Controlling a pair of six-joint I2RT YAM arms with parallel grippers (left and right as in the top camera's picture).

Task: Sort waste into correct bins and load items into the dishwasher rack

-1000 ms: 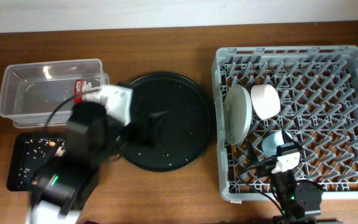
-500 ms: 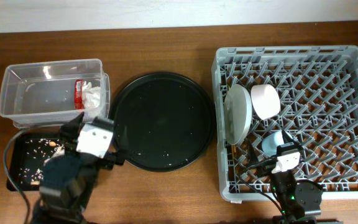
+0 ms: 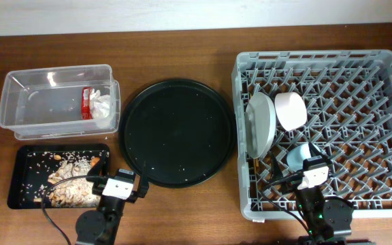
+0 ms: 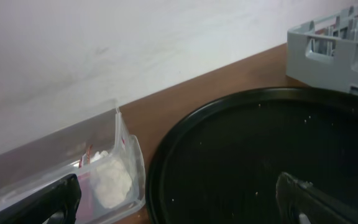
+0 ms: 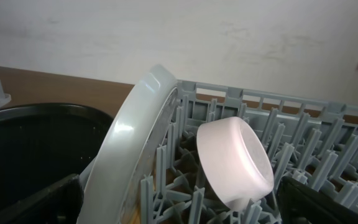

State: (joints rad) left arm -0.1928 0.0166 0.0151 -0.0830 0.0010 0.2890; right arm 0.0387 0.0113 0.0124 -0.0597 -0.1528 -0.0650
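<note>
The clear tub holds the red wrapper and the white tissue. The black rectangular tray holds beige food scraps and an orange stick. The grey rack holds the plate on edge, the white bowl and the light-blue cup. I cannot make out the chopsticks. My left gripper is open and empty at the front edge, facing the tub and tissue. My right gripper is open and empty, above the front part of the rack, in front of the plate and bowl.
A large round black tray lies between the bins and the rack, with a few crumbs on it. It fills the lower right of the left wrist view, with the rack's corner at the right. A white wall runs behind the table.
My left arm has pulled back from over the tub and round tray to the table's front edge, uncovering the black tray with scraps. The right arm has not moved.
</note>
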